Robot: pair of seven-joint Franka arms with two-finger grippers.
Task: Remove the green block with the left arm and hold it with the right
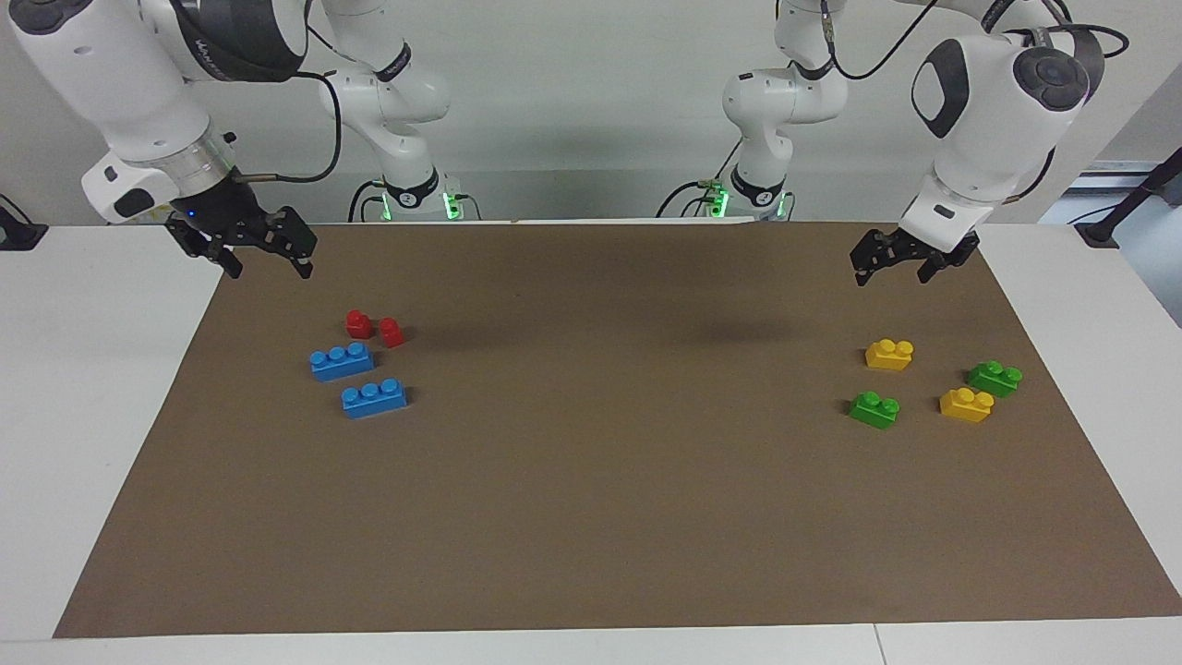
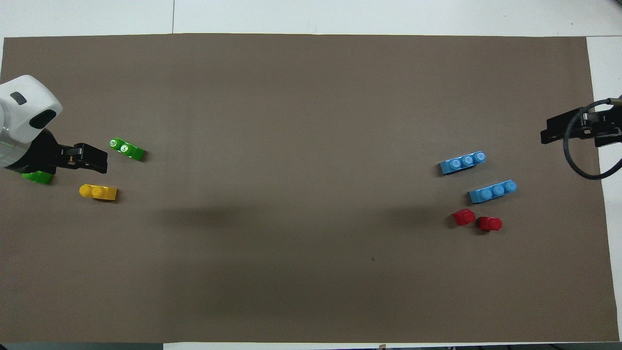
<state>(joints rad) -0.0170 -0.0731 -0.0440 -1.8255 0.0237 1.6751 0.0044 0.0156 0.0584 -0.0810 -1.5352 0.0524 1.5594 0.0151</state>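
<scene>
Green block (image 1: pixel 874 409): lies on your brown mat (image 1: pixel 591 517), clear of both grippers.
Left gripper (image 1: pixel 910 268): fingers apart, raised over the mat's edge.
Right gripper (image 1: pixel 268 260): fingers apart, empty, waiting.

green block: 2 (image 1: pixel 874 409) (image 1: pixel 995 378) | yellow two-stud brick: 2 (image 1: pixel 889 354) (image 1: pixel 966 405) | blue three-stud brick: 2 (image 1: pixel 342 361) (image 1: pixel 373 398) | red single-stud brick: 2 (image 1: pixel 359 323) (image 1: pixel 391 332) | brown mat: 1 (image 1: pixel 600 480) | tool: 2 — left tool (image 1: pixel 910 266), right tool (image 1: pixel 263 257)
</scene>
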